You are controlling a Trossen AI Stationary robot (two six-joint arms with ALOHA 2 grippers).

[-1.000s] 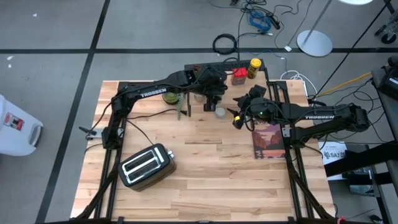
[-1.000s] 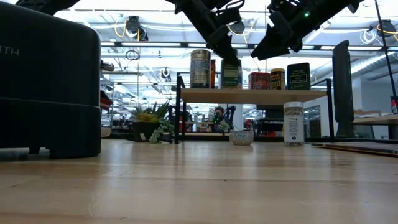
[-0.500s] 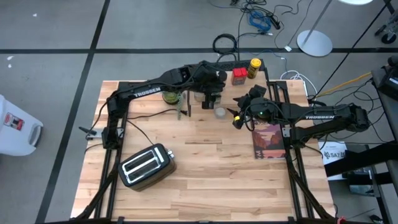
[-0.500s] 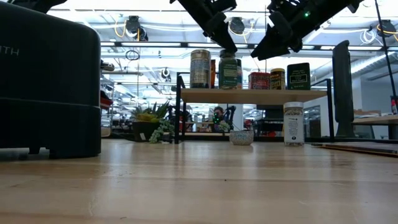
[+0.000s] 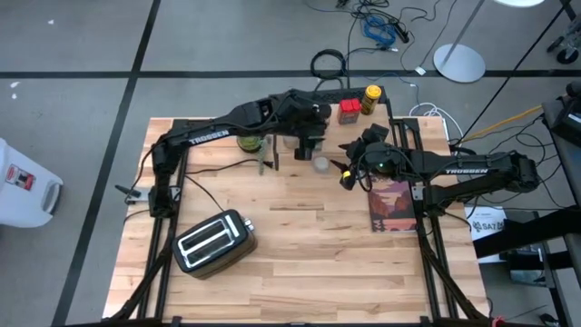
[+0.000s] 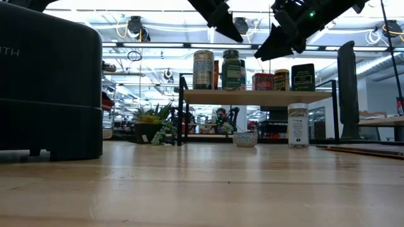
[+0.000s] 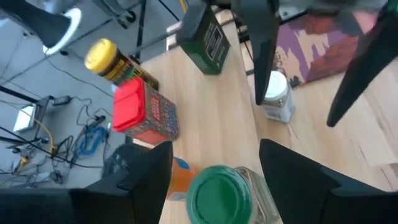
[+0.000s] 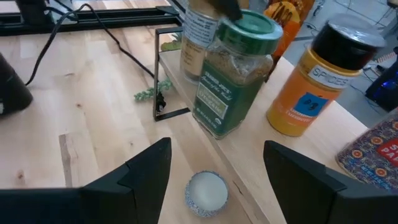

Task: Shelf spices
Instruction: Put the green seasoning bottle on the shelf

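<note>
The shelf [image 6: 259,97] stands at the far edge of the wood table [image 5: 300,263], and most spices sit in a row on its top, labels toward the table, which keeps them readable. A white-capped shaker [image 6: 298,125] stands on the table just in front of the shelf, not yet shelved. The left gripper [image 7: 214,163] hangs directly above the green-lidded jar [image 8: 238,71] on the shelf, fingers spread and gripping nothing, which suggests the jar is released. The right gripper [image 8: 214,163] hovers above the shaker, fingers parted and empty. Both arms read "TROSSEN"; an orange bottle [image 8: 310,87] reads "SPICES".
</note>
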